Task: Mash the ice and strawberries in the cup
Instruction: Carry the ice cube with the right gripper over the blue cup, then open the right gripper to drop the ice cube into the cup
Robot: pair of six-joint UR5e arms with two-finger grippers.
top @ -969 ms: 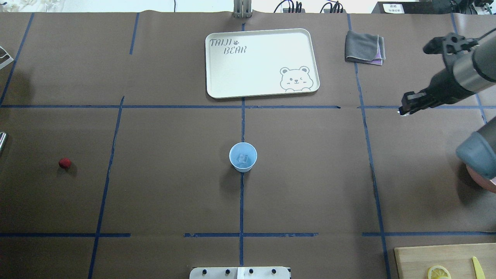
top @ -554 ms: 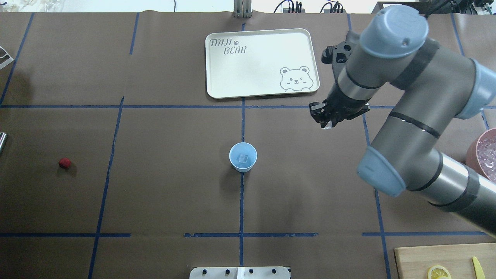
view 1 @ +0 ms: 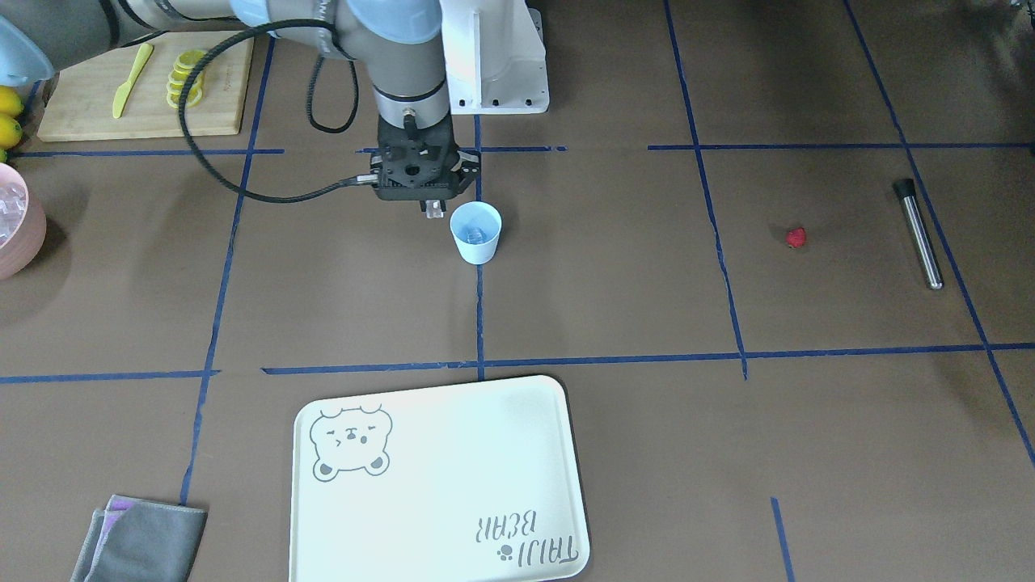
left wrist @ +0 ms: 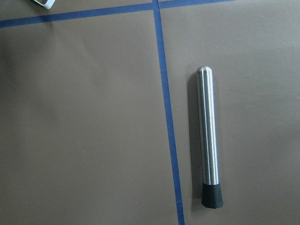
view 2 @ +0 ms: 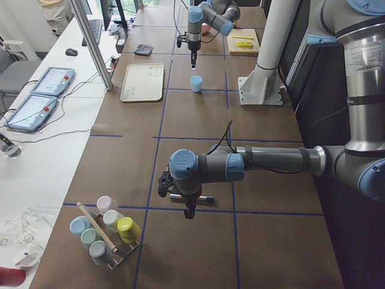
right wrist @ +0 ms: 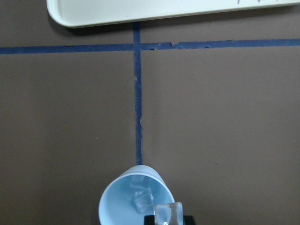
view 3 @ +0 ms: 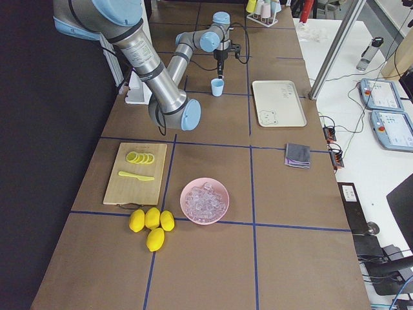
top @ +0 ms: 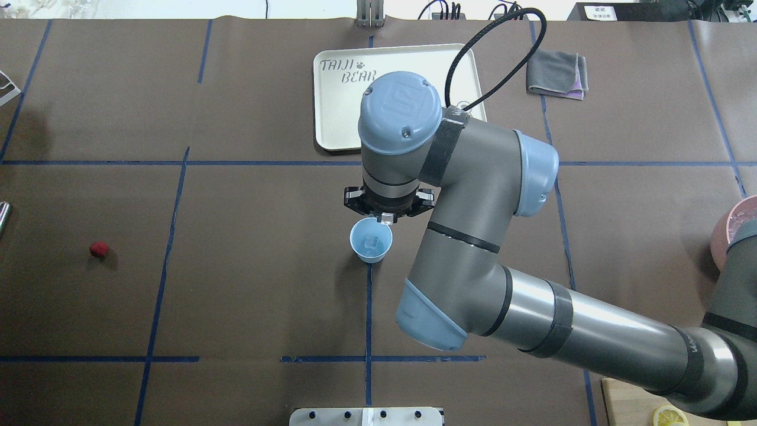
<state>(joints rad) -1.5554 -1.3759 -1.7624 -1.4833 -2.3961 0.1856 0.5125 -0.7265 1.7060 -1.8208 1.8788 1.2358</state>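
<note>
The cup (top: 371, 241) stood upright on the brown table cover, right on a blue tape line, and one ice cube (top: 371, 241) lay on its floor. Just above the cup's rim, on the robot's right side of it, hung the right gripper (view 1: 434, 205). It pointed straight down, jaws pinching a second ice cube (right wrist: 168, 213), clear and not yet inside the cup.

The strawberry (top: 99, 249) sat alone, well away from the cup toward the robot's left, nothing touching it. Farther out from the cup on that same side lay a steel muddler (left wrist: 208, 140) with a black tip, flat on the table. The left gripper (view 2: 189, 209) hovered near it; with only the side view to go on, I couldn't tell how its jaws stood.

Beyond the cup, away from the robot, lay the cream bear tray (top: 337, 112). Well off to the cup's other side were a pink bowl (view 1: 28, 238) of ice, a grey cloth (top: 556, 72), and a cutting board (view 3: 135, 192) with lemon slices (view 3: 140, 157).
</note>
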